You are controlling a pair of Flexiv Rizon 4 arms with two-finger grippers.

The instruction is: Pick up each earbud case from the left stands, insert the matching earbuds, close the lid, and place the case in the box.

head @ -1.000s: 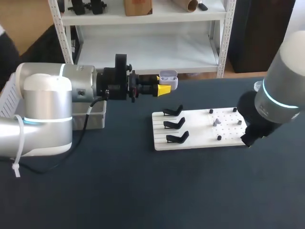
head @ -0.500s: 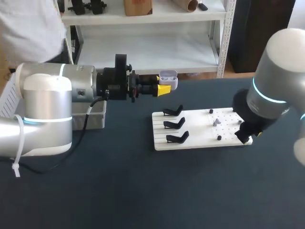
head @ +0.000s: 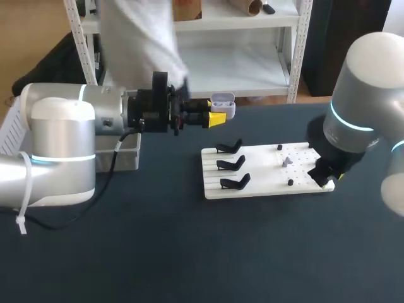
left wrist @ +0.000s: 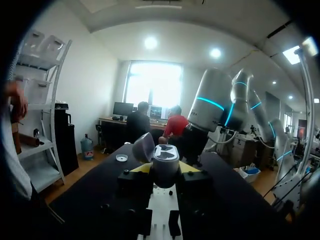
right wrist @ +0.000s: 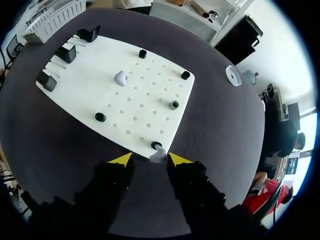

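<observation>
Well, our left end effector (left wrist: 166,171) grips the open earbud case (head: 223,103) aloft, at the white board's (right wrist: 90,65) eleven o'clock. Our right end effector (right wrist: 150,160) hangs open over an earbud (right wrist: 158,155) at the board's four o'clock corner — we'd centre both fingers on it, descend straight, and close gently so it doesn't skid off.

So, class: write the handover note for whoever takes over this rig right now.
Left gripper: shut on the open earbud case, held above the table.
Right gripper: open, low at the white board's edge, one earbud between its tips; second earbud lies mid-board.
Done: case lifted; all three stands are empty.
Left: insert both earbuds, close lid, box the case.
</observation>
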